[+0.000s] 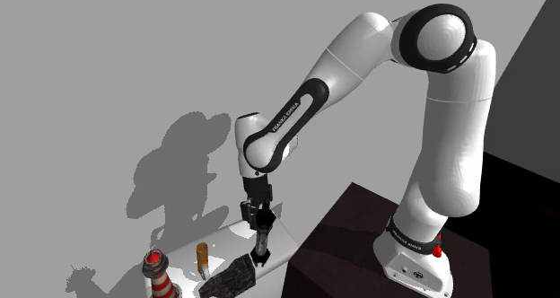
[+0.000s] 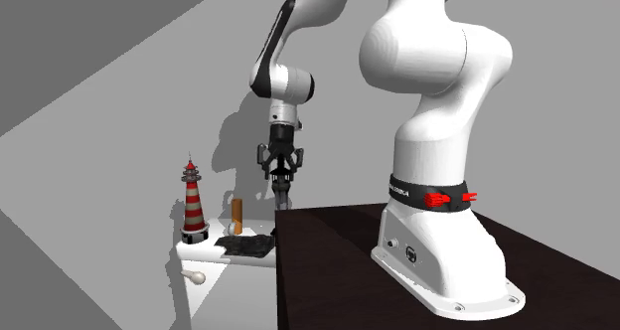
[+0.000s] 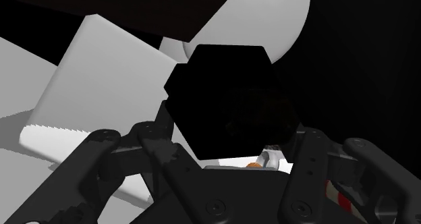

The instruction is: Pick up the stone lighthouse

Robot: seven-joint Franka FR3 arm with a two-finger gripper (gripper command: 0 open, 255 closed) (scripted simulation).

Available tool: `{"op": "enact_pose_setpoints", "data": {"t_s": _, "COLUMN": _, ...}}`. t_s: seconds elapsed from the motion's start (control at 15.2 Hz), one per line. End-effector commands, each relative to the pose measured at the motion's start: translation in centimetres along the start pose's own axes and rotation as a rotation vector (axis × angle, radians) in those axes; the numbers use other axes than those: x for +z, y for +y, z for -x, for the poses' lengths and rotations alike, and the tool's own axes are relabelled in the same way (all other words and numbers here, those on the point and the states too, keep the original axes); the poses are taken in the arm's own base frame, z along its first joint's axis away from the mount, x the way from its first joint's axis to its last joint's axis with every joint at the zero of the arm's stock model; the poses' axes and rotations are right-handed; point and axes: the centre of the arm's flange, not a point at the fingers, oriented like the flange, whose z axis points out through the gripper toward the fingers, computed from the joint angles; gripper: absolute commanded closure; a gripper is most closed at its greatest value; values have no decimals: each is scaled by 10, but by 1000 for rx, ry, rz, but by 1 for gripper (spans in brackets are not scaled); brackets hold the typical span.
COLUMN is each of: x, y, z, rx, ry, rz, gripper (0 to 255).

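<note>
a: one quick question, where's the lighthouse (image 2: 193, 204) at?

b: upright on the white table (image 1: 280, 238), just beside the brown peg (image 2: 236, 215), on the peg's side away from the dark stand (image 2: 397, 268).

a: and the gripper (image 2: 282, 193)?

b: it hangs on the peg's other side, over a dark flat mat (image 2: 245, 246) i think, well apart from the lighthouse. open or shut, i can't tell, since a black blob covers the middle of the wrist view.

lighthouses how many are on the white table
1. The red-and-white striped lighthouse stands on the white table, left of the brown peg in the shoulder view. The dark stand may hide more.
</note>
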Motion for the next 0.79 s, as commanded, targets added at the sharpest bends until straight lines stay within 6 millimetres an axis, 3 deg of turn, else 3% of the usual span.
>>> {"op": "enact_pose_setpoints", "data": {"t_s": 0.0, "x": -10, "y": -2, "z": 4, "rx": 0, "ry": 0, "rz": 0, "gripper": 255}}
{"op": "enact_pose_setpoints", "data": {"t_s": 0.73, "x": -65, "y": -11, "z": 20, "rx": 0, "ry": 0, "rz": 0, "gripper": 255}}
